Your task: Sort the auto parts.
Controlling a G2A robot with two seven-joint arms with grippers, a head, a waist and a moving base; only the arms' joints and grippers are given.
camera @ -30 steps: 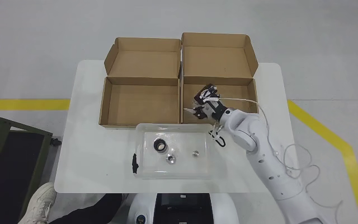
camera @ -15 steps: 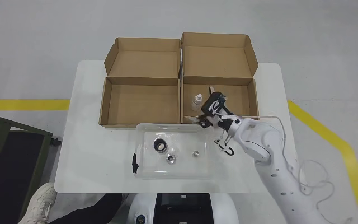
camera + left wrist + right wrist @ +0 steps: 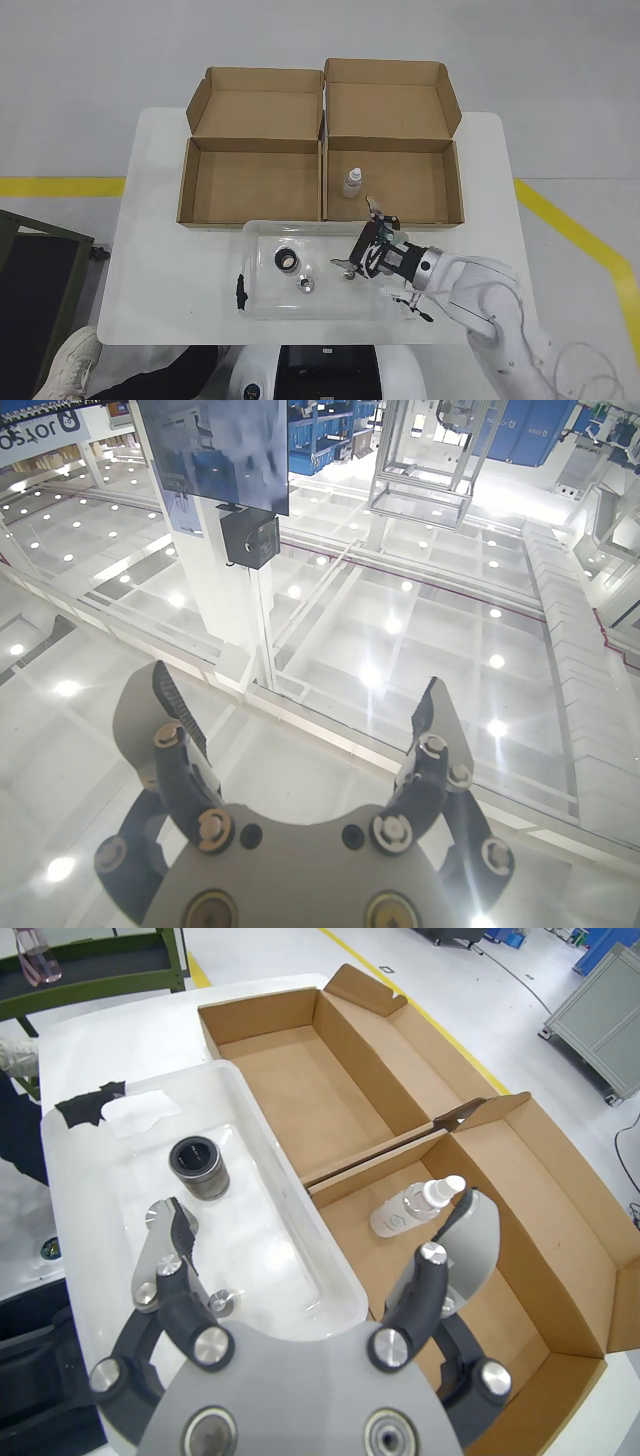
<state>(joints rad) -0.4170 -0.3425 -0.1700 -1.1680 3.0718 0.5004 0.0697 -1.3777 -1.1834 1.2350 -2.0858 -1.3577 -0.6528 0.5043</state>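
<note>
On the white table (image 3: 125, 1028), a clear plastic tray (image 3: 165, 1077) is holding the linear bearing (image 3: 199, 1169) on end, probably heavy, stiff and slippery, best pinched across its round wall, while the right pincer (image 3: 320, 1203) is hovering above the tray rim with jaws apart and a small metal part (image 3: 223, 1300) is possibly hindering.

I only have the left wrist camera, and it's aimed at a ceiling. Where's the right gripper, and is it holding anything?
Observer: The right gripper is open and empty, above the clear tray, at its end by the right cardboard box.
Operator: What's in the tray?
Observer: A dark cylindrical bearing and two small metal parts.
Operator: Anything in the boxes?
Observer: A small white spray bottle stands in the right cardboard box.
Operator: And the other box?
Observer: The left cardboard box holds nothing.
</note>
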